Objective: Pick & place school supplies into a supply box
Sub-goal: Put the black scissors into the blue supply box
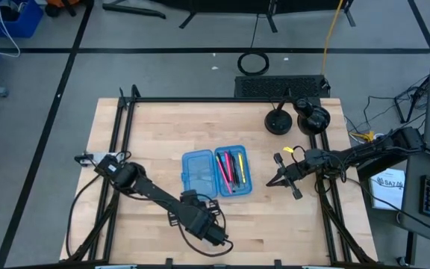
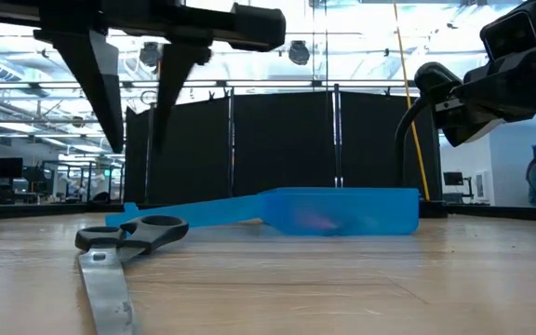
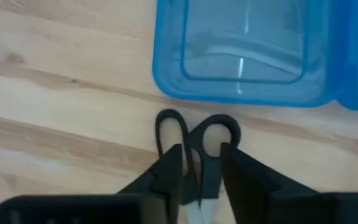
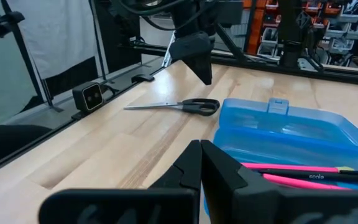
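Near the table's middle you have the translucent blue plastic hinged supply box (image 1: 216, 172) lying open, two rounded-corner halves side by side. The half nearer the right arm holds the thin pink, yellow and dark pens (image 1: 231, 169); the other half shows nothing inside it in the left wrist view. Bare light wood table (image 1: 155, 127) lies all around the box, narrowest on the far side, and black rails run along the table's edges.

The black-handled scissors with silver blades (image 4: 178, 106) lie flat on the wood just beside the box's empty half, on the near side, handles toward the box and not touching it, blades toward the near table edge.

One readable word: "scole" in white on a dark pen (image 4: 316, 177), right wrist view.

Your left gripper (image 3: 199, 163) hangs over the scissors with its fingers parted, one on each side of the handles; the low view shows the tips well above the wood, so it grips nothing. Your right gripper (image 1: 281, 176) sits off the filled half's side, apart from the box, fingers (image 4: 191, 167) pressed together and empty.

Two black round-based objects (image 1: 278, 122) stand at the far right corner.
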